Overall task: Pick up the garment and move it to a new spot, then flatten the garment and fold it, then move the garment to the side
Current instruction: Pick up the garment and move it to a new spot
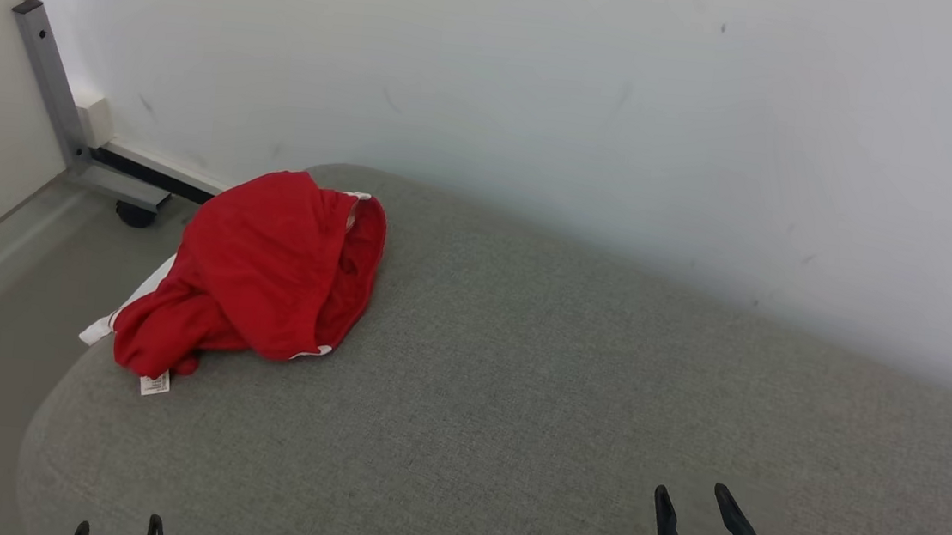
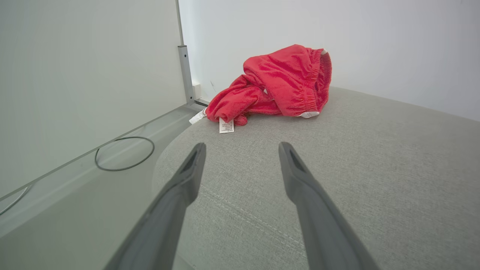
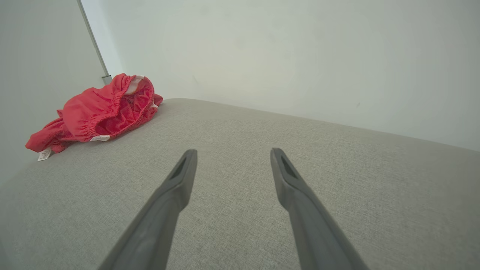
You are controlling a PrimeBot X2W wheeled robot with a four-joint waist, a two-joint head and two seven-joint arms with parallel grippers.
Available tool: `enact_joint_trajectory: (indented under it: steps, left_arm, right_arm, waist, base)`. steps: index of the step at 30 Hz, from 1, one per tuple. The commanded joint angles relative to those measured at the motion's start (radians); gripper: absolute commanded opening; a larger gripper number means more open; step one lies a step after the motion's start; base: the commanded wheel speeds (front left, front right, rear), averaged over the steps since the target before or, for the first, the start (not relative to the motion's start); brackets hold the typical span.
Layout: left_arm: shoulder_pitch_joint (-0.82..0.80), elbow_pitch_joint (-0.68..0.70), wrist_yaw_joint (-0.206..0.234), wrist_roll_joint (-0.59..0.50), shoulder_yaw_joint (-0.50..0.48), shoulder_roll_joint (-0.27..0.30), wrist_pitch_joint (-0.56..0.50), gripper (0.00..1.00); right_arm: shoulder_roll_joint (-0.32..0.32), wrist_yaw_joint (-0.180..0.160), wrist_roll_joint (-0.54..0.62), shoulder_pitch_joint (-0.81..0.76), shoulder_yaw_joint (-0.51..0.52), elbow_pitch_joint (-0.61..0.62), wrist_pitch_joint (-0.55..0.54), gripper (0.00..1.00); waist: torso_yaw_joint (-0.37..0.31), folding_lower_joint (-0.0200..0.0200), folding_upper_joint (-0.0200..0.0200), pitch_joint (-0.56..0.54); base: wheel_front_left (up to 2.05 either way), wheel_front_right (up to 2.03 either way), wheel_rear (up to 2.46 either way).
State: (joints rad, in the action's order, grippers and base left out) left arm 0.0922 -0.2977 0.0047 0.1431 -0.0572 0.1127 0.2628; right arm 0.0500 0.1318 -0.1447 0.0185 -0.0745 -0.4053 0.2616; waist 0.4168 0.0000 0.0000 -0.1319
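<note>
The crumpled red garment [image 1: 256, 270] lies at the left edge of the grey seat [image 1: 561, 378] (white trim [image 1: 102, 328] at the brink), well apart from the left pincer [image 1: 117, 526] and right pincer [image 1: 692, 491], both spread empty, so a clumsy nudge could push it off.

Soft, even, shadowless light; sharp.

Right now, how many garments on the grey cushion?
1. The crumpled red fabric garment with white trim lies at the far left corner of the grey woven cushion. The white cloth under its left edge may be part of it; cannot tell.
</note>
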Motion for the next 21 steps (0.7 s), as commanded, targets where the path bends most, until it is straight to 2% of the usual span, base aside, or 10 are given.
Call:
enact_joint_trajectory:
  steps: [1,11,18,21]
  left_arm:
    - [0.012,0.012,0.005,0.006,-0.006,-0.007,0.004,1.00]
    - [0.030,0.049,0.019,0.003,-0.035,-0.026,0.004,1.00]
    - [0.011,0.009,-0.001,0.026,-0.033,-0.037,0.004,1.00]
    - [-0.051,-0.028,-0.018,0.039,-0.020,-0.039,0.004,1.00]
  right_arm:
    - [0.001,-0.002,0.003,0.019,-0.008,-0.006,0.004,1.00]
    - [0.001,-0.002,-0.013,0.062,-0.035,-0.028,0.004,1.00]
    - [0.001,-0.002,-0.007,0.054,-0.022,-0.031,0.004,1.00]
    - [0.001,-0.002,0.006,0.042,-0.005,-0.023,0.004,1.00]
  waist:
    - [0.045,0.0000,0.0000,0.046]
    - [0.059,0.0000,0.0000,0.064]
    - [0.056,0.0000,0.0000,0.062]
    - [0.061,0.0000,0.0000,0.069]
  base:
    - [0.00,0.00,0.00]
    - [0.00,0.00,0.00]
    - [0.00,0.00,0.00]
    - [0.00,0.00,0.00]
